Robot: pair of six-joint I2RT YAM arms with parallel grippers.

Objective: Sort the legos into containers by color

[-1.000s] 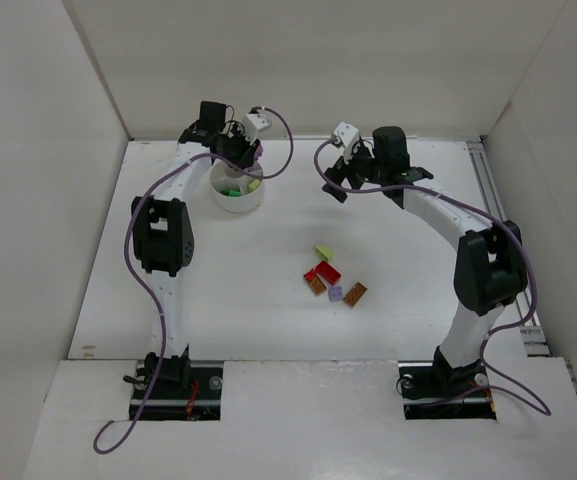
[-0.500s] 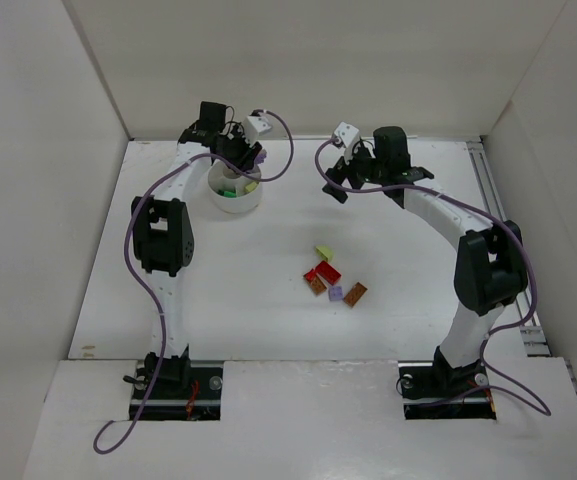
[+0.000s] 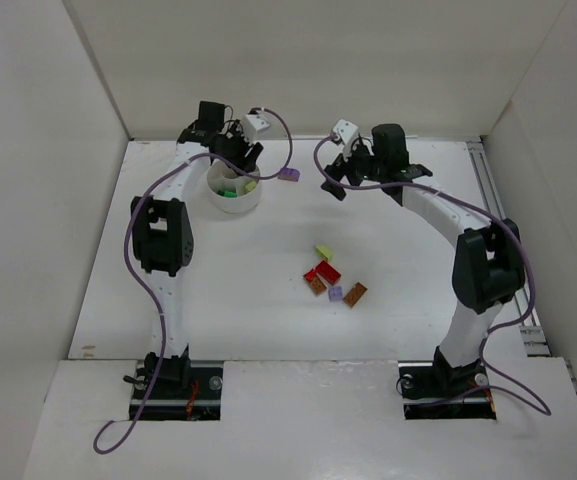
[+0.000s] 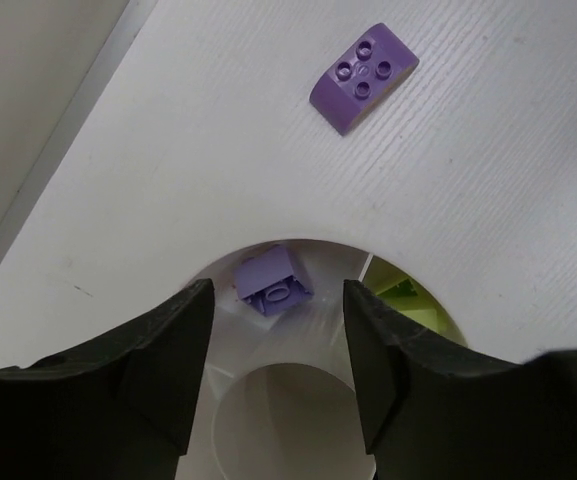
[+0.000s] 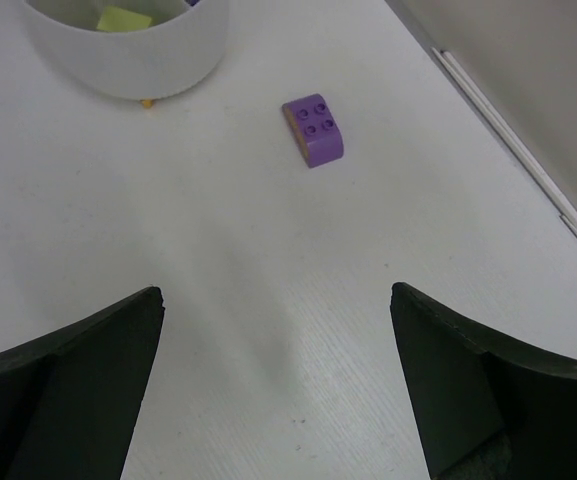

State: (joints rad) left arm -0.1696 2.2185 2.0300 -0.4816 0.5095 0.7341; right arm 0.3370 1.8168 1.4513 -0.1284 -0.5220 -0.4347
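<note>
The round white dish (image 3: 234,196) stands at the back left. My left gripper (image 3: 241,163) hangs over its far rim, open and empty (image 4: 278,335). In the left wrist view a lilac brick (image 4: 273,282) lies in one wedge of the dish (image 4: 218,262) and green bricks (image 4: 406,294) lie in another. A second lilac brick (image 3: 289,174) lies on the table just right of the dish (image 4: 363,78) (image 5: 314,130). My right gripper (image 3: 332,183) is open and empty above the table (image 5: 276,300). Yellow-green (image 3: 323,252), red (image 3: 323,272), orange-brown (image 3: 355,294) and lilac (image 3: 335,293) bricks lie mid-table.
The enclosure's back wall runs close behind the dish and both grippers. A metal rail (image 3: 488,190) runs along the table's right edge. In the right wrist view the dish wall (image 5: 128,55) holds a yellow-green brick (image 5: 123,18).
A lilac brick now lies on the table right of the dish, where none showed before. My left gripper has opened over the dish. The right arm has barely moved.
</note>
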